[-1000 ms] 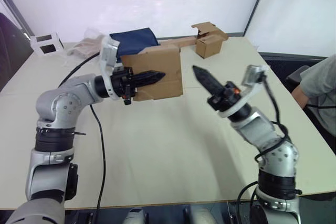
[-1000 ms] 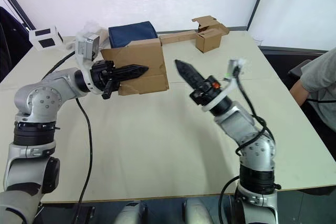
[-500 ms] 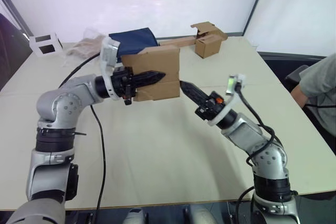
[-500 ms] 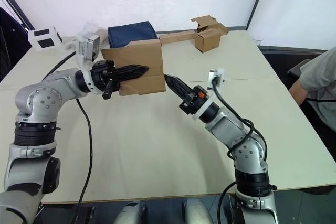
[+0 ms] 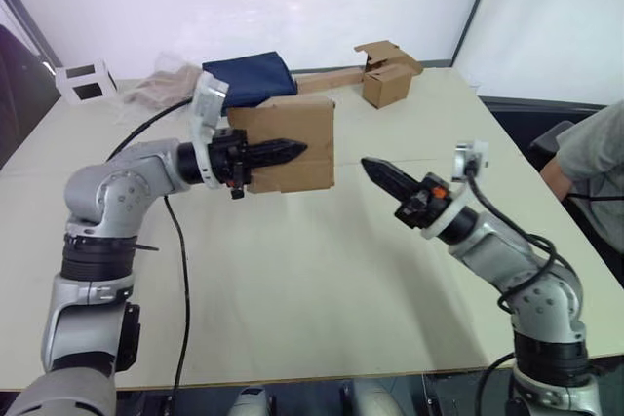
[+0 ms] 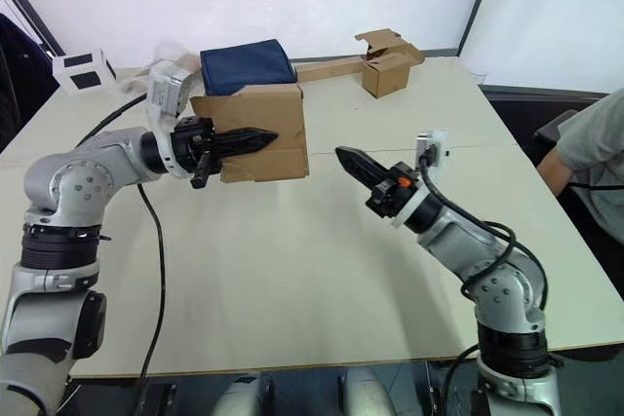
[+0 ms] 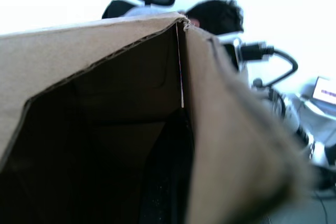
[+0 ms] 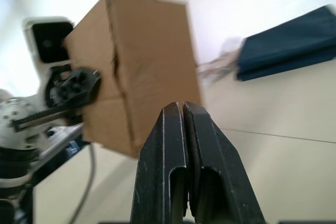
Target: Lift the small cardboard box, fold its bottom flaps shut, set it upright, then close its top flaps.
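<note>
The small cardboard box (image 5: 302, 138) hangs above the table's far middle, held by my left gripper (image 5: 285, 149), which is shut on its near wall. One dark finger (image 7: 163, 182) lies inside the box's open end in the left wrist view. A crease crosses the near face. I cannot tell the bottom flaps from the top flaps. My right gripper (image 5: 375, 170) is shut with nothing in it. It hovers to the right of the box, a short gap away and pointing at it. The box (image 8: 136, 66) also rises beyond its fingertips (image 8: 173, 109).
A second brown box (image 5: 387, 82) with a long cardboard strip sits at the back right. A navy cloth bundle (image 5: 249, 75) lies right behind the held box. A white block (image 5: 83, 80) is at the far left, and a person's arm (image 5: 593, 158) at the right edge.
My right gripper touched the box's lower right corner half a second ago and has drawn back to the right. The box has shifted slightly in my left gripper.
</note>
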Tool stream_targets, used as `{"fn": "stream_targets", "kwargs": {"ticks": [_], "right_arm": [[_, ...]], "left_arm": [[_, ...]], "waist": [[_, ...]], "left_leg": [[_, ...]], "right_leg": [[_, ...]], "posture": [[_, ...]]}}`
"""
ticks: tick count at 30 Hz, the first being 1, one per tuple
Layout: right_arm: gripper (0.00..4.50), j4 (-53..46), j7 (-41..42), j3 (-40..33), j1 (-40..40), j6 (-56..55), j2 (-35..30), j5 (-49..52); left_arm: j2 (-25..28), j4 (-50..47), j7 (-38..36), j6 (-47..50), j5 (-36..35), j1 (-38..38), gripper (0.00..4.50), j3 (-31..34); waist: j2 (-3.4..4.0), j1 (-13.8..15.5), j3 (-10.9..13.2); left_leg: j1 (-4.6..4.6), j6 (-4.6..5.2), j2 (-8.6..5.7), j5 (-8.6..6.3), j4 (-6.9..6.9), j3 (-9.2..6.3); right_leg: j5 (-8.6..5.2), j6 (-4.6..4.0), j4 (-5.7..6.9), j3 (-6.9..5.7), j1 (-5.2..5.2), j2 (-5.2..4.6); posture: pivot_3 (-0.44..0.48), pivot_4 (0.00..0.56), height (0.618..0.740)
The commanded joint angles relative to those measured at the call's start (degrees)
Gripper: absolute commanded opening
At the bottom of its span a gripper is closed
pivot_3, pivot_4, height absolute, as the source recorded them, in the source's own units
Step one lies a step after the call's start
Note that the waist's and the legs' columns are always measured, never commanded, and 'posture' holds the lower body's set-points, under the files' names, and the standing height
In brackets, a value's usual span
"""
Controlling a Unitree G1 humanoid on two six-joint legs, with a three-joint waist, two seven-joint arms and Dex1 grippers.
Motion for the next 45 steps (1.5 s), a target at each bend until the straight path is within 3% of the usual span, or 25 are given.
{"fn": "stream_targets", "kwargs": {"ticks": [1,5,10,16,18,21,24,30,32,35,36,39,44,45], "right_arm": [[0.06,-3.3,2.8,-4.1,2.3,0.3,-5.3,-0.6],[0.06,-2.8,3.3,-5.0,3.1,0.8,-8.4,-1.1],[0.06,-3.0,3.9,-4.3,3.1,0.4,-8.6,-2.2],[0.06,-4.3,3.0,-2.4,3.9,-0.3,-6.7,-4.2],[0.06,-4.8,2.6,-2.4,4.3,-0.5,-6.0,-4.3],[0.00,-4.9,2.2,-2.4,4.8,-0.9,-5.2,-4.9],[0.00,-5.1,2.0,-2.3,5.0,-1.1,-4.7,-5.4],[0.00,-4.6,2.4,-1.8,4.7,-1.3,-4.4,-6.3],[0.00,-4.4,2.6,-0.5,4.2,-1.5,-4.2,-7.8],[0.00,-3.4,2.6,3.1,2.8,-2.9,-4.2,-13.3],[0.00,-2.9,2.4,4.4,2.2,-3.2,-4.1,-15.1],[0.00,-0.2,1.8,8.0,-0.1,-5.1,-3.1,-20.8],[0.00,3.3,1.8,13.2,-3.5,-5.4,-1.7,-27.8],[0.00,4.0,1.8,14.3,-4.2,-5.1,-1.7,-29.1]], "left_arm": [[4.7,0.9,-5.0,-3.6,11.0,-6.3,0.00,-10.3],[7.8,3.6,-15.5,-9.6,21.1,-12.1,0.00,-22.2],[7.8,12.9,-24.1,-25.2,39.6,-19.3,0.00,-36.6],[3.0,23.2,-29.7,-40.0,52.7,-23.7,0.00,-44.2],[0.9,24.6,-30.2,-39.9,52.9,-25.2,0.00,-45.1],[-2.2,25.0,-30.4,-34.5,50.7,-27.9,0.64,-45.8],[-1.4,22.4,-30.4,-32.1,48.3,-28.9,1.76,-47.9],[-0.2,18.3,-30.4,-18.6,40.4,-34.1,4.20,-48.0],[1.6,20.4,-30.4,-19.2,38.7,-34.8,4.43,-44.1],[2.8,26.1,-30.4,-19.4,35.7,-34.5,4.43,-37.8],[3.1,27.9,-30.4,-20.7,34.4,-33.8,4.22,-35.2],[3.2,32.9,-29.2,-22.3,31.9,-31.4,3.32,-26.7],[4.3,34.1,-24.5,-25.7,29.1,-22.2,1.24,-15.0],[4.6,33.8,-22.9,-25.8,29.2,-20.3,0.99,-13.4]], "waist": [[0.00,0.2,0.0],[0.00,0.2,0.0],[0.01,0.3,0.0],[0.00,0.9,0.0],[-0.02,1.1,0.0],[-0.05,1.3,0.0],[-0.05,1.1,0.0],[-0.04,0.8,0.0],[-0.02,0.8,0.0],[-0.02,0.5,0.0],[-0.02,0.3,0.0],[-0.01,0.0,0.0],[-0.01,-0.3,0.0],[-0.01,-0.3,0.0]], "left_leg": [[0.00,0.00,-0.01,0.00,0.00,0.00],[0.02,0.00,-0.03,0.00,-0.01,0.03],[0.02,0.01,-0.02,0.00,-0.03,0.04],[-0.02,0.04,-0.02,-0.01,-0.01,0.04],[-0.03,0.04,-0.02,-0.02,0.00,0.04],[-0.07,0.04,-0.02,-0.02,0.03,0.03],[-0.09,0.07,-0.03,-0.03,0.06,0.03],[-0.04,0.11,0.00,-0.04,0.04,0.00],[-0.04,0.11,-0.01,-0.04,0.04,0.01],[-0.02,0.11,0.00,-0.04,0.05,0.01],[-0.02,0.11,0.00,-0.04,0.05,0.01],[-0.02,0.11,0.00,-0.04,0.03,0.01],[-0.04,0.10,0.00,-0.04,0.05,-0.01],[-0.04,0.10,0.00,-0.03,0.05,-0.01]], "right_leg": [[0.00,0.00,-0.05,0.00,0.02,0.02],[0.00,0.00,-0.08,0.03,0.04,0.02],[0.00,-0.01,-0.09,0.04,0.03,0.06],[-0.01,-0.01,-0.11,0.05,0.02,0.05],[0.00,0.00,-0.11,0.05,0.02,0.05],[0.00,0.00,-0.10,0.04,0.02,0.03],[-0.01,0.01,-0.11,0.04,0.02,0.02],[-0.01,0.01,-0.01,0.05,0.00,0.07],[-0.02,0.02,-0.02,0.06,0.00,0.07],[-0.01,0.01,0.02,0.05,-0.03,0.08],[-0.02,0.01,0.03,0.05,-0.03,0.09],[-0.03,0.00,0.01,0.04,-0.03,0.08],[-0.03,0.01,0.02,0.02,-0.04,0.06],[-0.03,0.01,0.01,0.02,-0.05,0.05]], "posture": [[0.000,0.150,0.740],[0.000,0.150,0.740],[0.000,0.150,0.740],[0.000,0.150,0.740],[0.000,0.150,0.740],[0.000,0.150,0.740],[0.000,0.150,0.740],[0.000,0.150,0.740],[0.000,0.150,0.740],[0.000,0.150,0.740],[0.000,0.150,0.740],[0.000,0.150,0.740],[0.000,0.150,0.740],[0.000,0.150,0.740]]}}
